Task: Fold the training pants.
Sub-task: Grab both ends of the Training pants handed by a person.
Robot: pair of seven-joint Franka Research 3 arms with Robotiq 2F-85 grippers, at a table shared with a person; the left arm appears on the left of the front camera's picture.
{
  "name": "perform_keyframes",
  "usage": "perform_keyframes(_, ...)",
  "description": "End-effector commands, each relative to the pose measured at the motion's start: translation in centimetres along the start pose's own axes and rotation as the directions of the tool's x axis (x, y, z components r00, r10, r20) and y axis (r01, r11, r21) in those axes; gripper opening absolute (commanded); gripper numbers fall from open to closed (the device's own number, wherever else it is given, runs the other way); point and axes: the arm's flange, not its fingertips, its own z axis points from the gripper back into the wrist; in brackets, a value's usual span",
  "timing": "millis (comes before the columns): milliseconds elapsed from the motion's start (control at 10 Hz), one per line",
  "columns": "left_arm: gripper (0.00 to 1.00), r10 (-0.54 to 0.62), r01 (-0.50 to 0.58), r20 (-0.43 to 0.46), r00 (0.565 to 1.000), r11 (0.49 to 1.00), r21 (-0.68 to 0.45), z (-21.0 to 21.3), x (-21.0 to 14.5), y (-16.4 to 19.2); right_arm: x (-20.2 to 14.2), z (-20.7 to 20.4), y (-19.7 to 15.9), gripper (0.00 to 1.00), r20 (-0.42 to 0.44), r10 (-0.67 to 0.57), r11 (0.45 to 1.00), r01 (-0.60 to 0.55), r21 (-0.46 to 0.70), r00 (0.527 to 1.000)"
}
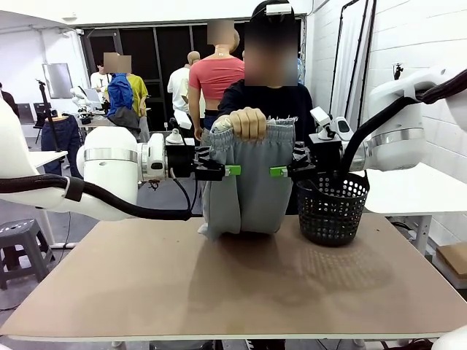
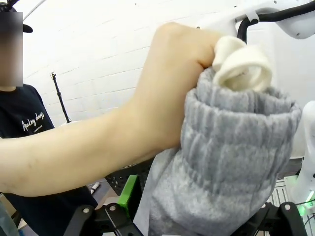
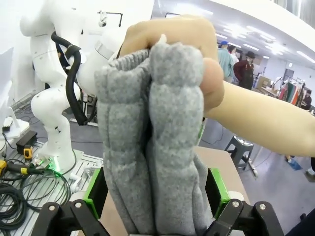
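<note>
Front view has the pants [image 1: 248, 197] hanging between my two claws, held up by the waistband in the person's hand [image 1: 249, 122] just above them, with the lower end touching the desk [image 1: 219, 292] below. My left claw [image 1: 232, 170] sits at one edge of the cloth and my right claw [image 1: 278, 172] at the other, facing each other across it. Both are spread wide. In each wrist view the grey fabric bunches between my fingers, but I judge that neither claw has pinched it, since the person's grip seems to carry the weight. A basket [image 1: 332, 208] stands just beside and under my right claw. As I read it, no fold has been made: the grab is not yet done, and laying the pants flat and folding them is all left.
</note>
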Motion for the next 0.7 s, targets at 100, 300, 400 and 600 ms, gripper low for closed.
perform_keyframes(100, 0.64, -0.007, 0.006, 0.071, 0.997, 1.000, 0.007, -0.38, -0.43, 0.96, 0.43, -0.27, -1.10, 0.63, 0.083, -0.043, 0.999, 0.042, 0.011, 0.996)
perform_keyframes(300, 0.26, 0.007, -0.005, 0.114, 0.993, 1.000, -0.024, -0.11, -0.39, 1.04, 0.31, -0.10, -1.11, 0.23, 0.103, -0.058, 0.998, 0.058, 0.005, 0.993)
perform_keyframes(400, 0.06, 0.004, -0.001, 0.119, 0.993, 1.000, -0.024, -0.06, -0.46, 1.21, 0.35, -0.02, -1.26, 0.03, 0.113, -0.056, 0.998, 0.056, 0.006, 0.992)
perform_keyframes(600, 0.00, 0.012, -0.009, 0.124, 0.992, 1.000, -0.029, 0.16, -0.57, 1.44, 0.28, -0.19, -1.14, 0.00, 0.114, -0.062, 0.998, 0.061, 0.015, 0.991)
